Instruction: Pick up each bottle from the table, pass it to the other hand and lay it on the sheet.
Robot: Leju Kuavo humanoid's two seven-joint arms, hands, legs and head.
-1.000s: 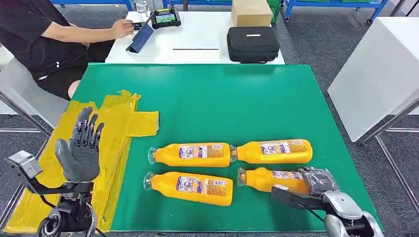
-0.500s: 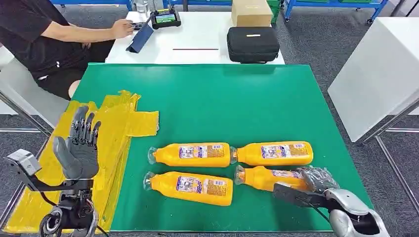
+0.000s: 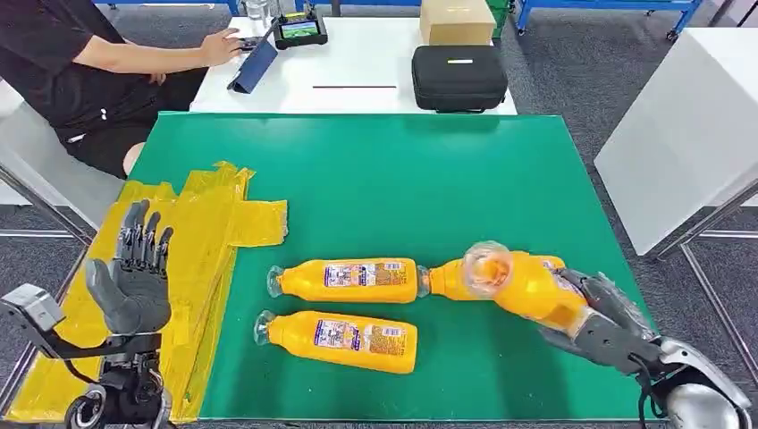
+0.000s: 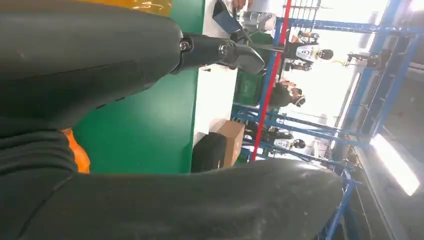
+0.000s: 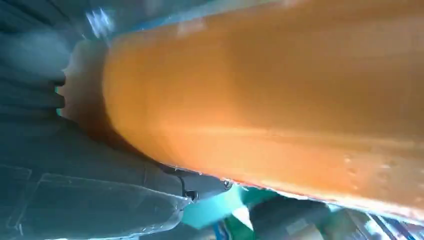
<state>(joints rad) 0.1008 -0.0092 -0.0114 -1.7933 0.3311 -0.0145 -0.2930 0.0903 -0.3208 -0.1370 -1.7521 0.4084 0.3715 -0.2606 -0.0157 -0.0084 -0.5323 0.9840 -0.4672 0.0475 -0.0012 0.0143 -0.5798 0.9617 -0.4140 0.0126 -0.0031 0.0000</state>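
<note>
My right hand [image 3: 603, 326] grips an orange bottle [image 3: 523, 284] and holds it lifted off the green table [image 3: 393, 188], its clear cap end tilted up toward the camera. The right wrist view has the same orange bottle [image 5: 270, 100] pressed against my right hand [image 5: 85, 200]. Behind it lies another orange bottle [image 3: 444, 279], mostly hidden. Two more lie to the left: one bottle [image 3: 347, 280] and a nearer bottle [image 3: 338, 336]. My left hand [image 3: 132, 277] is raised, fingers spread and holding nothing, above the yellow sheet [image 3: 201, 237]; its dark fingers [image 4: 220, 50] stretch out in the left wrist view.
A person [image 3: 80, 63] sits at the far left by a white table [image 3: 357, 71] holding a black case [image 3: 459, 78], a cardboard box [image 3: 454, 20] and a small screen [image 3: 298, 29]. Another white table [image 3: 679, 125] stands to the right.
My right hand has lifted the near right bottle off the table and tipped its cap end upward. My left hand has sunk slightly lower.
</note>
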